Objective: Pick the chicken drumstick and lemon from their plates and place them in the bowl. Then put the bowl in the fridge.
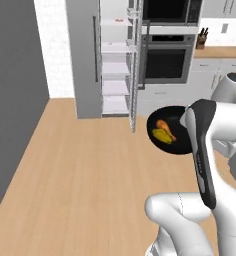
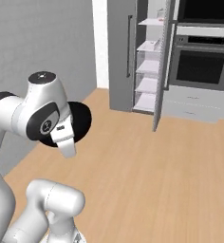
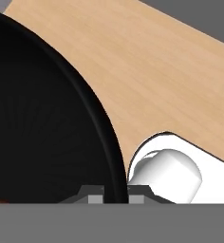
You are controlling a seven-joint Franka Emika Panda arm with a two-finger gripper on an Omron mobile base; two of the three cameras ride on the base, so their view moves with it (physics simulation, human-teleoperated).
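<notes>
My gripper is shut on the rim of the black bowl, one fingertip inside and one outside. I hold the bowl up over the wooden floor, to the right of the fridge. In it lie the orange-brown chicken drumstick and, beside it, the yellow lemon. From the right base view the bowl shows behind my arm. The grey fridge stands with its door open, its white shelves bare to view. The fridge lies ahead across the floor. The plates are out of view.
A black wall oven stands just right of the fridge, with drawers below it. The open fridge door stands edge-on between shelves and oven. A grey wall runs along the left. A wooden floor stretches up to the fridge.
</notes>
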